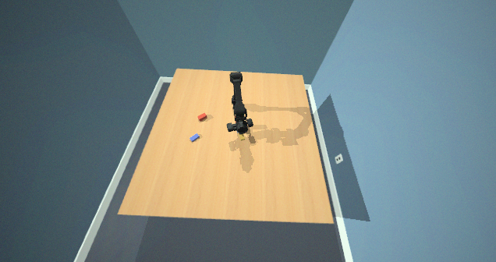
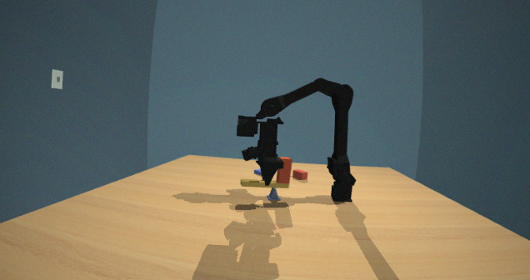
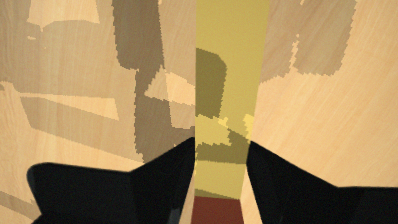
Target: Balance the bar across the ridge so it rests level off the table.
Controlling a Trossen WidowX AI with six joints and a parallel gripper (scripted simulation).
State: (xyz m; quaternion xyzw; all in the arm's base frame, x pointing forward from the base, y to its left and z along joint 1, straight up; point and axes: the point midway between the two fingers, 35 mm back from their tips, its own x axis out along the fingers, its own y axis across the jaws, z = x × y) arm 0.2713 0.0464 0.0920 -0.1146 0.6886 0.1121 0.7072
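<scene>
The yellow bar carries a tall red block on one end. My gripper points straight down and is shut on the bar near its middle. It holds the bar level above the table. The small blue ridge stands on the table directly under the gripper. Its tip is at or just under the bar's underside, and I cannot tell if they touch. In the wrist view the bar hides the ridge.
A loose red block and a flat blue block lie on the wooden table, off to the arm's side. The arm's base stands at the table's far edge.
</scene>
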